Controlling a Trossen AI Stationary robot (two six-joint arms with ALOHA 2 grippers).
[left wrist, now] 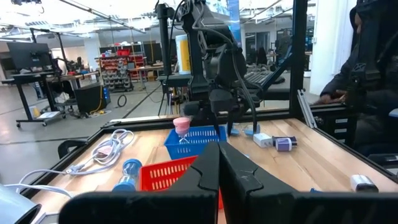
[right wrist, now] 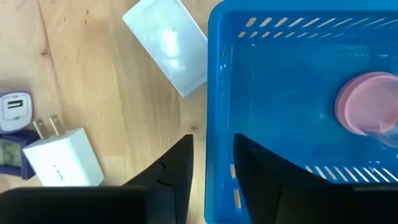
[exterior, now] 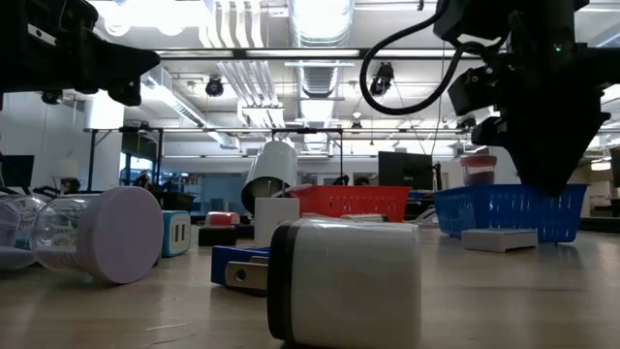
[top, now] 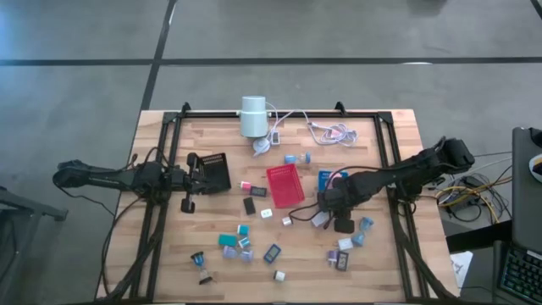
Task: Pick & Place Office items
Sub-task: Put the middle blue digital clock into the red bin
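Hovering gripper: the right gripper (top: pixel 332 202) hangs above the blue tray (top: pixel 329 181); the right wrist view looks straight down past its fingers (right wrist: pixel 177 168) onto the tray's near wall
Pink disc: a pink round piece (right wrist: pixel 364 102) lies inside the blue tray (right wrist: pixel 280 93), off to one side of the right gripper (right wrist: pixel 211 163) and not between the fingers; the left wrist view shows the same pink piece (left wrist: pixel 181 126) at the blue tray (left wrist: pixel 194 138), just under the right arm's head
Pieces beside the blue tray: a flat white block (right wrist: pixel 166 45) lies on the wood just outside the tray wall; a white plug adapter (right wrist: pixel 65 163) with two prongs and a lilac-grey charger (right wrist: pixel 13 107) lie farther from the tray
Other items: small teal, white and dark pieces (top: pixel 246 241) are scattered over the table (top: pixel 169 263), on the side of the red tray (top: pixel 285 185) away from the white cylinder (top: pixel 252 116)
Hard to make out: in the high view the right gripper's tips merge with the arm and the blue tray is mostly covered; the low view is blocked by a large white adapter (exterior: pixel 344 283)
Right gripper state: fingers apart with a narrow gap, the blue tray's near wall between them, touching nothing
Left gripper: the left gripper (top: pixel 190 180) waits beside the black tray (top: pixel 213 171), well apart from the red tray; its fingers (left wrist: pixel 202 180) meet tip to tip, holding nothing
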